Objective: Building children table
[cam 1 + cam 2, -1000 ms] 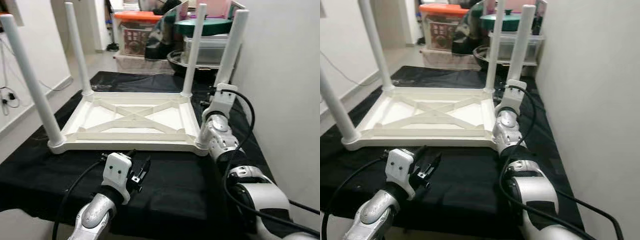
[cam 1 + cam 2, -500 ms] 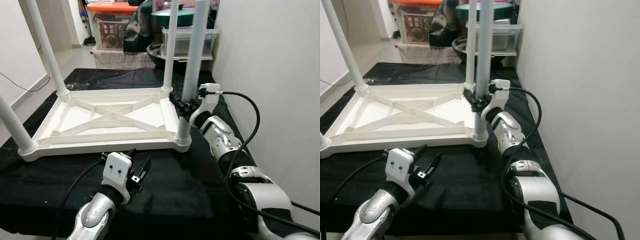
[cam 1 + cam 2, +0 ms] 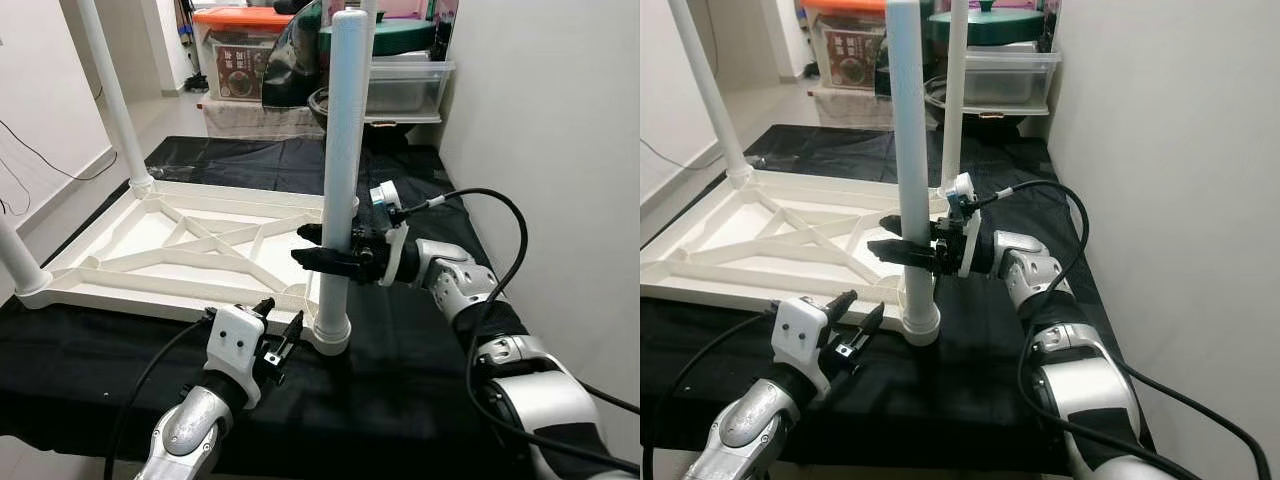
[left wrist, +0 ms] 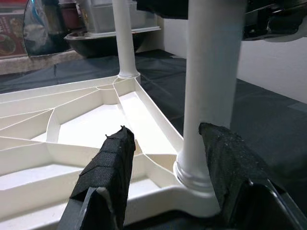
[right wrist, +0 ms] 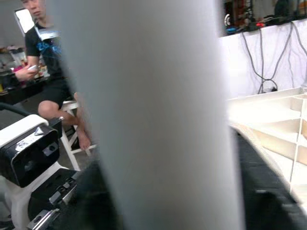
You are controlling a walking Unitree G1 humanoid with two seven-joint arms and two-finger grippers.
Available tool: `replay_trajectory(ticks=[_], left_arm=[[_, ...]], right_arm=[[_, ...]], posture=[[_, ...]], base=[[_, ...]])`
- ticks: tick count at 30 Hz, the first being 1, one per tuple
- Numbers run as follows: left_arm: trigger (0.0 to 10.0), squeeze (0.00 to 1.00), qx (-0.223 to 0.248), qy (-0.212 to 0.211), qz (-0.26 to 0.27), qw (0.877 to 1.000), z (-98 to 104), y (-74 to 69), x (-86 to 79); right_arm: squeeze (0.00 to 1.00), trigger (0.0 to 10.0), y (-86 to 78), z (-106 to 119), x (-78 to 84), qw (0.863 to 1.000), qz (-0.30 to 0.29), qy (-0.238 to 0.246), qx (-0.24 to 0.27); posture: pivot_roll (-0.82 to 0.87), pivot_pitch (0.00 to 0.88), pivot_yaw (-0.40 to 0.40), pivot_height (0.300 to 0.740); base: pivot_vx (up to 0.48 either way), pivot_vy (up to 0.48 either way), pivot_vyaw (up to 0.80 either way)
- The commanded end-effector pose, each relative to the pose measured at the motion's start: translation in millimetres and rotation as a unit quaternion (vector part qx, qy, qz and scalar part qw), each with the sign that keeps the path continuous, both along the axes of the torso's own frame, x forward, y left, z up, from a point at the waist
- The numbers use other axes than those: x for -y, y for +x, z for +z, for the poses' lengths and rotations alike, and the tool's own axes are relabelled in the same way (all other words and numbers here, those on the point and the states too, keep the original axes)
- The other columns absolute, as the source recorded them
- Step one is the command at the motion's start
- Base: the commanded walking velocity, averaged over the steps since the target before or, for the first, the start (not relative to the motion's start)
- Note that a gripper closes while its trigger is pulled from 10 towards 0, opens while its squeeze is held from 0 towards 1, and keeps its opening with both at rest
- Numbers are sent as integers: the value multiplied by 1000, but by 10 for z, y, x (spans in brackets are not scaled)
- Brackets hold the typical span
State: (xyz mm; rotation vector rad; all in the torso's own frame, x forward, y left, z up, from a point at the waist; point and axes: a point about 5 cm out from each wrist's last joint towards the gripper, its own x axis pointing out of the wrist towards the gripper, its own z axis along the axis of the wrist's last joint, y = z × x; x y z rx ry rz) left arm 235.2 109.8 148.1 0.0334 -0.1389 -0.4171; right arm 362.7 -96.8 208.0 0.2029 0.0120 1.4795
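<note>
A black-clothed table (image 3: 400, 390) is carrying the upturned white tabletop (image 3: 180, 260), which is lying flat with its ribbed underside facing up. Legs are standing upright from its corners; a far leg (image 3: 110, 95) is rising at the back left, and the near leg (image 3: 340, 170) is standing vertical in the front right corner socket, its long axis pointing straight up.

The right tool (image 3: 325, 250) is reaching in level from the right and its fingers are clamping the near leg about midway up, crosswise to the leg's axis. This arm is the one doing the work, likely seating or turning the leg in its socket.

The left tool (image 3: 280, 335) is hovering low, just in front of the tabletop's front edge and just left of the leg's base. Its fingers (image 4: 108, 167) are standing apart, holding nothing, with the foot of the leg lying straight ahead between them.

A seated person (image 5: 53, 72) is visible in the right wrist view.
</note>
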Motion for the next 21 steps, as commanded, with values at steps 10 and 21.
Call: replay_trajectory(ticks=[10,21], left_arm=[[10000,0,-6,5,-1,1000,-41,-14,14],[10000,0,-6,6,-1,1000,-55,-15,12]], right_arm=[[0,0,50,-148,-85,996,-90,-15,12],[0,0,447,-324,671,737,-666,-75,-84]], posture=[[-17,0,-33,740],[-28,0,-24,740]], base=[[0,0,0],[0,0,0]])
